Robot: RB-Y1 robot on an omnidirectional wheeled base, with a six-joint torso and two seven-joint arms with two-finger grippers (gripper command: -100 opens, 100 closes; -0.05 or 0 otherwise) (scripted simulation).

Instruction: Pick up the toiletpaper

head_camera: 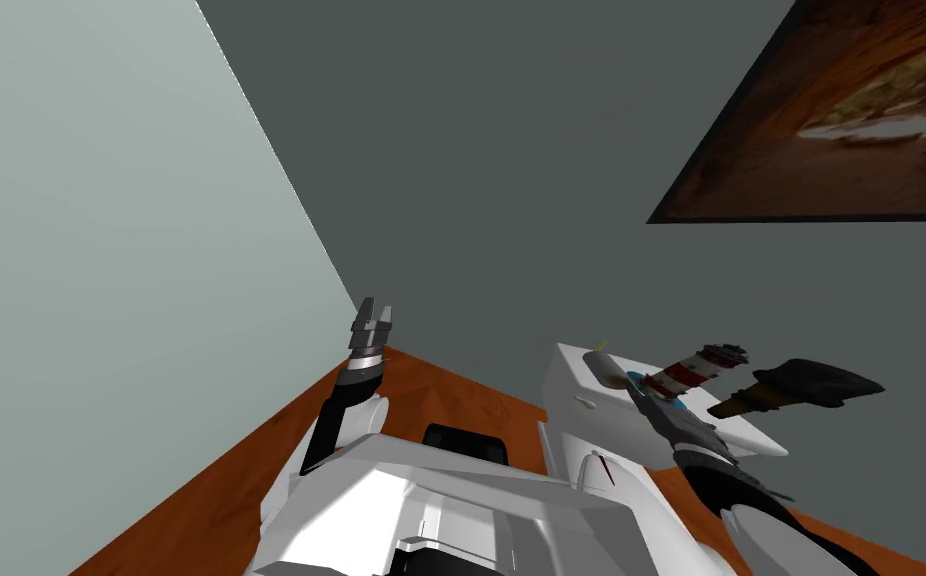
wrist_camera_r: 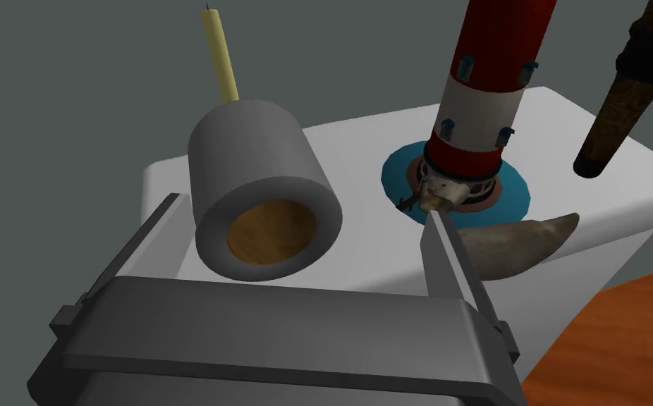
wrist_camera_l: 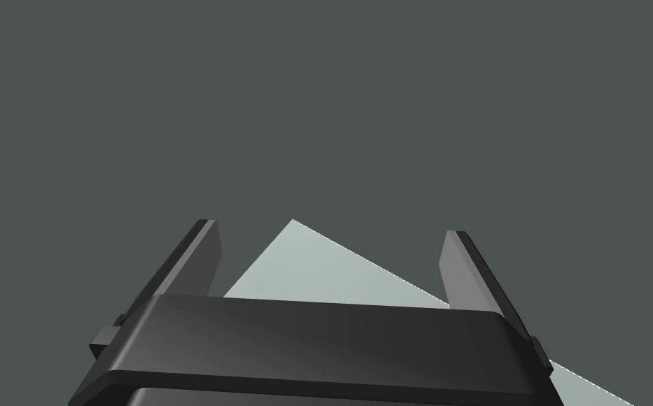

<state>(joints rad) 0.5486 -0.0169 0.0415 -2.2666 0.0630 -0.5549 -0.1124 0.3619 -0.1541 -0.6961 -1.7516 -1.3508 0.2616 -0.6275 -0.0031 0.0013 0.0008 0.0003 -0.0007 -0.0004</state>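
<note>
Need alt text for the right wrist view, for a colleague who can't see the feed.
Right gripper, fingers open, frames a grey toilet paper roll with a brown core, lying on its side on a white toilet tank. A thin yellow candle stands behind the roll; a red-and-white lighthouse model stands beside it on a blue base.

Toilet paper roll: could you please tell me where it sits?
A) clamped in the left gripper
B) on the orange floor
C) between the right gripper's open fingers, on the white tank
C: the roll lies on its side on the tank, between the right gripper's open fingers.
</note>
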